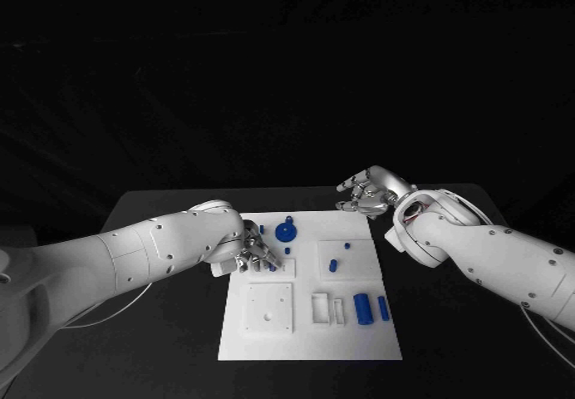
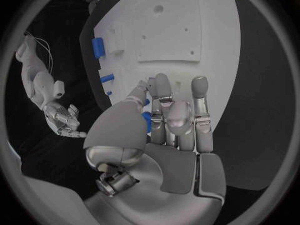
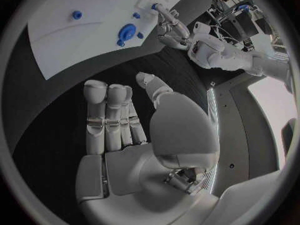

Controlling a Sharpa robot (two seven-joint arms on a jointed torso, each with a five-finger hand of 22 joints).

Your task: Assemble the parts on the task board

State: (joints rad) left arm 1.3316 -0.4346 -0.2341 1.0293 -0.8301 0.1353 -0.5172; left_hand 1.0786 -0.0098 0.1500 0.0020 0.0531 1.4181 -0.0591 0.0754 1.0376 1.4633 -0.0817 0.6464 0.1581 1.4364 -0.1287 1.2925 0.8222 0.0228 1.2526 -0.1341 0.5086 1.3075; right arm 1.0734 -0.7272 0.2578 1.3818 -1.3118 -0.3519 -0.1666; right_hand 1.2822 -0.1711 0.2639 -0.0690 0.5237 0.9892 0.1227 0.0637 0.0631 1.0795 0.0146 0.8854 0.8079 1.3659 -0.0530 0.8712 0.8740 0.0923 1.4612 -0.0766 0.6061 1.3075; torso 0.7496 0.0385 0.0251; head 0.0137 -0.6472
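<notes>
left robot hand [image 1: 246, 249] down on the task board [image 1: 309, 332] near its left edge, fingertips [image 2: 200, 86] on the plate, pinching a small blue part [image 2: 147, 120] between thumb and fingers; part mostly hidden, shape unclear. looks like the insertion step: seating that piece into a pocket by the left edge. cannot tell whether it is already in its hole.

right robot hand [image 1: 374, 189] hovering off the board's far right corner, over the black table [image 1: 156, 208], fingers loosely straight and apart, holding nothing.

rest of parts on the board: blue round gear-like disc [image 1: 287, 232] with a raised hub near the far edge, short blue peg [image 1: 332, 267] on a flat raised white plate right of mid-board, two upright-lying blue cylinders [image 1: 362, 308] beside a white rectangular frame [image 1: 321, 307] near the front right. square white raised plate [image 1: 268, 307] with small holes front left.

next move, judged: press part straight down, keep it aligned with the pocket, then release and go for the next blue piece. tight fit likely; tilt would jam it.

materials: board matte white rigid plastic, flat with shallow recesses; parts smooth hard blue plastic; hands metallic silver with grey pads; table matte black.
</notes>
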